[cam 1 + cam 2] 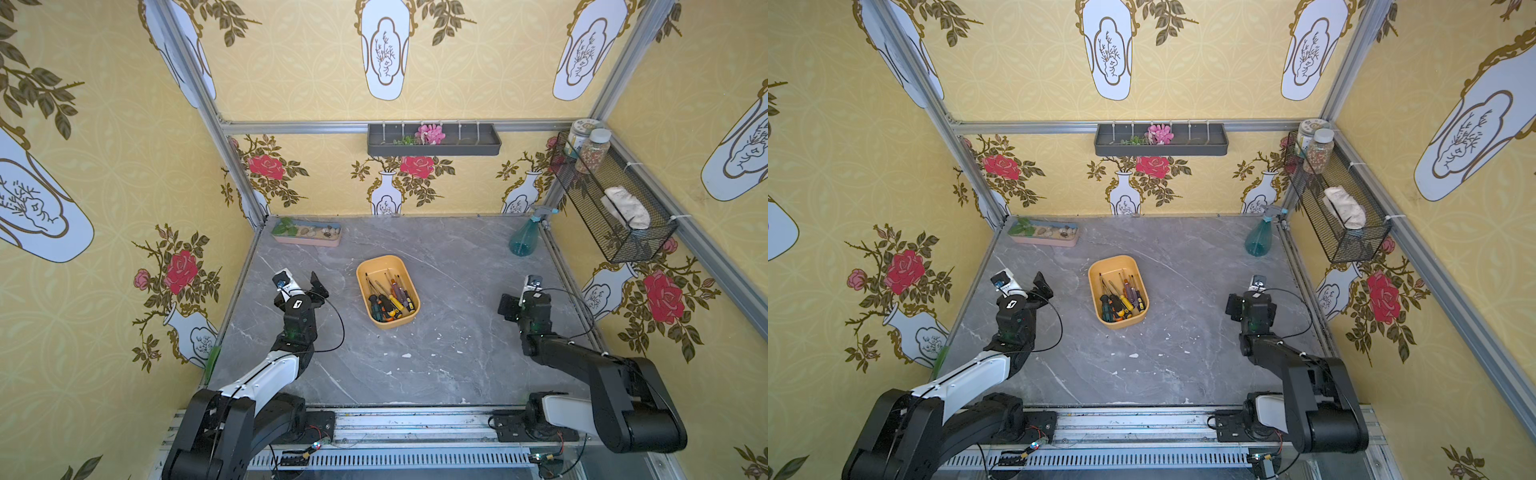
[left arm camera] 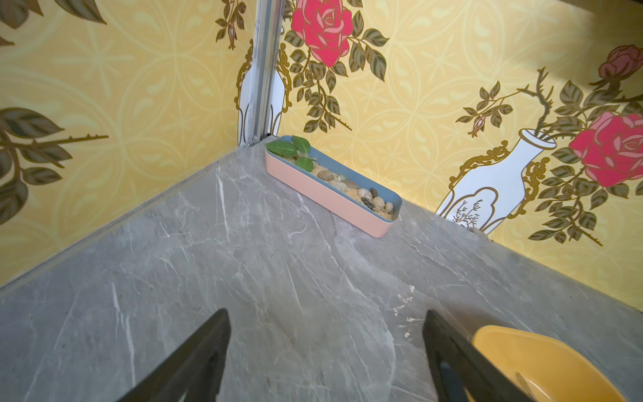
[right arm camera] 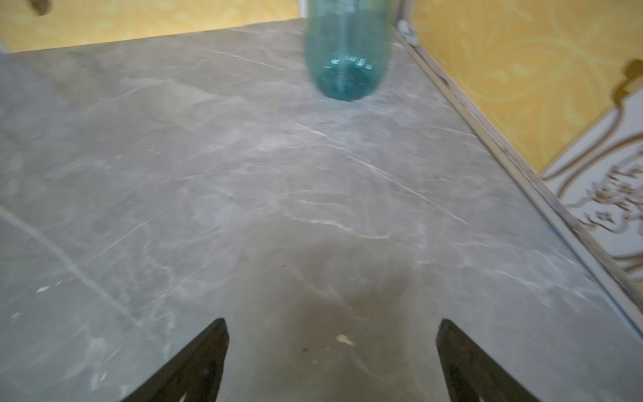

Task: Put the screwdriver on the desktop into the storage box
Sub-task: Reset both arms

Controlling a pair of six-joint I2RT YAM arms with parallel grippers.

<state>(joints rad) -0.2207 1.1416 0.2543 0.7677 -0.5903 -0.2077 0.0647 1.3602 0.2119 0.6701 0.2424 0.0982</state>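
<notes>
**Both grippers empty; screwdrivers in the tub**

Grey stone-look desktop with white veins and chips (image 1: 457, 340), closed in on three sides by yellow rose-print wallpaper walls (image 1: 316, 83).

Yellow-orange plastic storage box (image 1: 397, 325) sits near centre. It holds a pile of screwdrivers with mixed-colour handles (image 1: 390, 297), tips toward 12 o'clock.

Shallow pink tray of pebbles (image 1: 307, 241) in the 11 o'clock corner. Teal spray bottle (image 1: 524, 239) at 1 o'clock.

Left gripper (image 2: 326, 315) at the box's 9 o'clock, right gripper (image 3: 331, 322) at 3 o'clock, well apart from it. Both have their jaws spread wide, nothing between them.

Open stone runs from 4 to 8 o'clock to the near edge.
</notes>
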